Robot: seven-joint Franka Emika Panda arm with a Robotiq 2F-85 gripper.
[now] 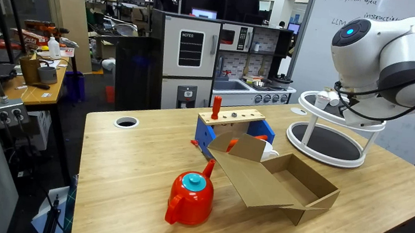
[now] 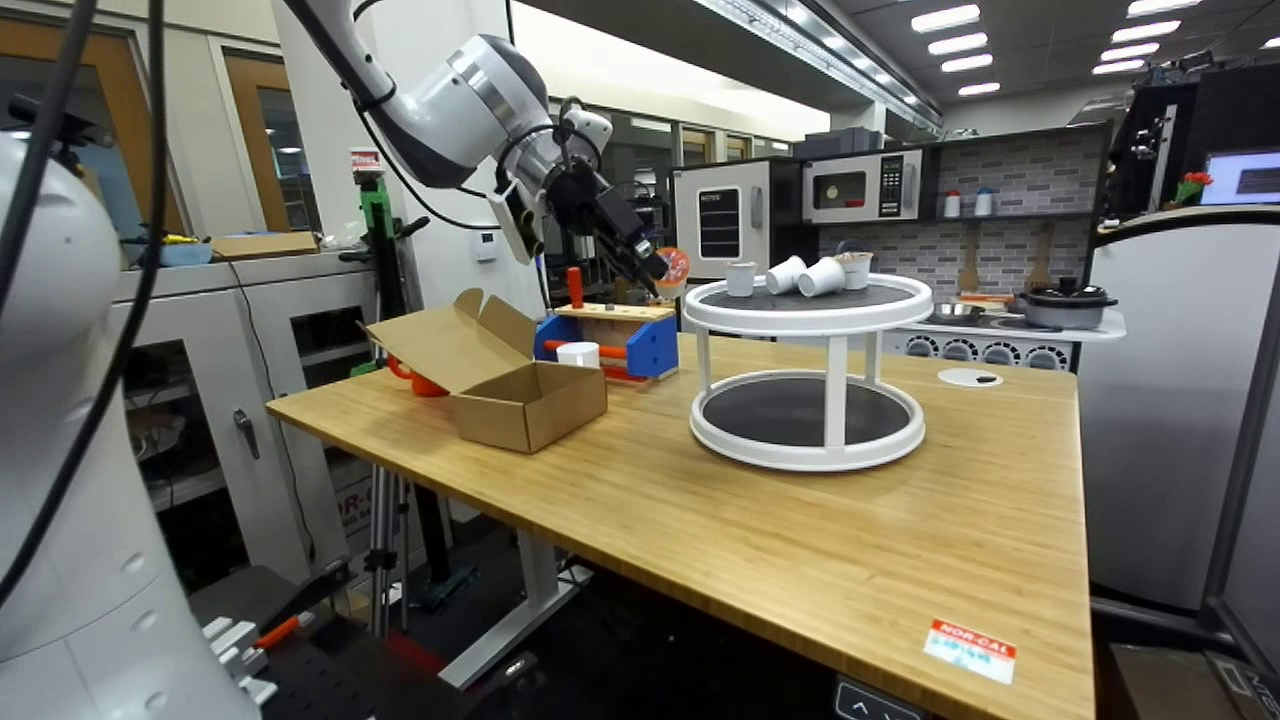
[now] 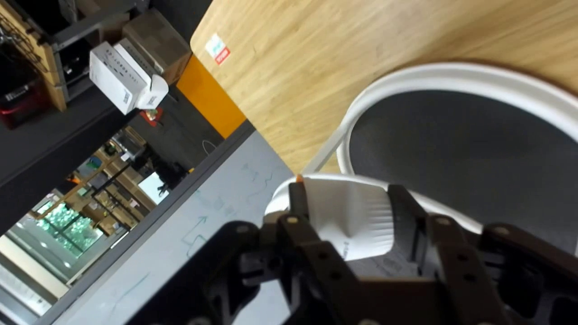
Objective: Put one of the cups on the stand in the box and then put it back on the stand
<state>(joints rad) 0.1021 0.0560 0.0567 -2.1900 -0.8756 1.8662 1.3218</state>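
Gripper (image 3: pixel 347 194) under my control pinches a white cup (image 3: pixel 352 225) with an orange-and-pink top, jaws narrowed against its sides. Going left to right in an exterior view, I see a red teapot (image 2: pixel 430 387) well to the gripper's left and lower, partly behind the cardboard box (image 2: pixel 567 405). That box sits on the table (image 2: pixel 700 510) left of and below the gripper, its flap tilted up. Nearer, also lower left, is a white mug (image 2: pixel 578 355); a blue rack (image 2: pixel 652 348) with a wooden top comes almost beneath the gripper. To its right I have the white stand (image 2: pixel 812 322), four more cups (image 2: pixel 822 278) on the upper tier, two upright and two on their sides. Whether the held cup overhangs the rim, I cannot tell.
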